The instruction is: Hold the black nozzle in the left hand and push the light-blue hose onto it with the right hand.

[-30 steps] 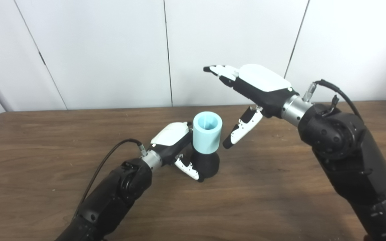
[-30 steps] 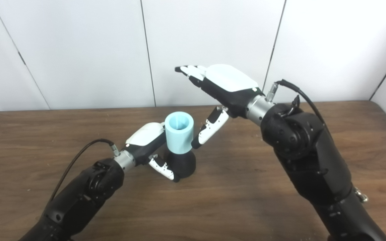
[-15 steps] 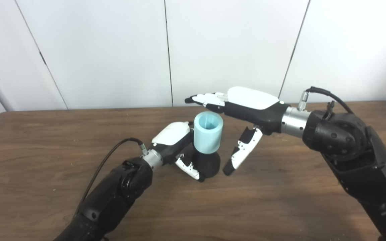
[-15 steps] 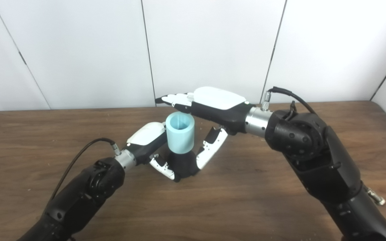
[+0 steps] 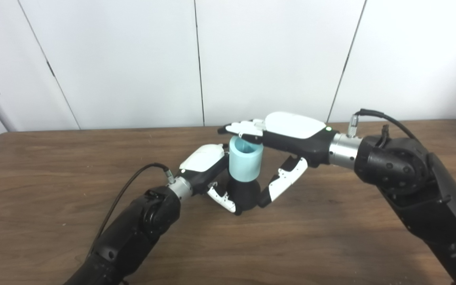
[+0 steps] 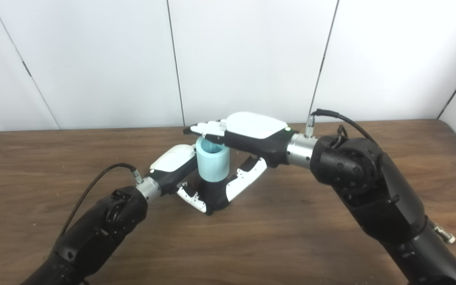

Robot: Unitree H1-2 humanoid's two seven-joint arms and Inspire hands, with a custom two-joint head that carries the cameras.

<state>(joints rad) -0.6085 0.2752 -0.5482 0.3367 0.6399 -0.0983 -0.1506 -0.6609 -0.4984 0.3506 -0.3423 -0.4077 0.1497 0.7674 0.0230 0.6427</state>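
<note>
One light-blue hose (image 5: 245, 163) sits upright on one black nozzle (image 5: 245, 194), mid-worktop (image 5: 54, 166), open end up. Our left hand (image 5: 208, 170) comes in low from the left, fingers wrapped around the nozzle base, thumb in front. Our right hand (image 5: 279, 134) lies flat, palm down, fingers (image 5: 240, 127) stretched over the hose's top rim, thumb angled down beside the nozzle; it grips nothing, fingers spread. We can't tell if the palm touches the rim.
</note>
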